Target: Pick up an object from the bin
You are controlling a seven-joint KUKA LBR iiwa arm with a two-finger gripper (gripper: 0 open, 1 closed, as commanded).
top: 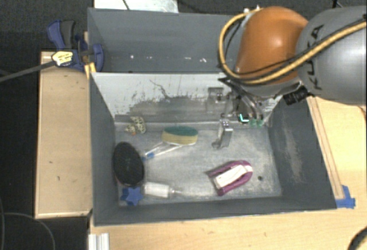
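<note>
Where the grey robot arm reaches in from the right of the picture, its wrist carries a rounded orange cover looped with yellow and black cables. Below the cover, the gripper hangs down into a grey metal bin. It sits toward the back of the bin, right of centre, with its metal tip close to a bare, scuffed patch of the floor. Whether it is open or closed cannot be told from this angle.

Two things lie nearest to it. Just to its left is a yellow sponge with a green top, oval and flat, lying apart from the gripper. Nearer the front of the bin, lower in the picture, is a curved purple and white object, also apart from it.

The other things lie farther left. A thin white stick with a blue end runs from the sponge toward the front left. A small pale speckled cube rests near the back on the left. A black oval brush lies by the left wall. In the front left corner, a small white bottle lies on its side, its narrow tip pointing right.
</note>
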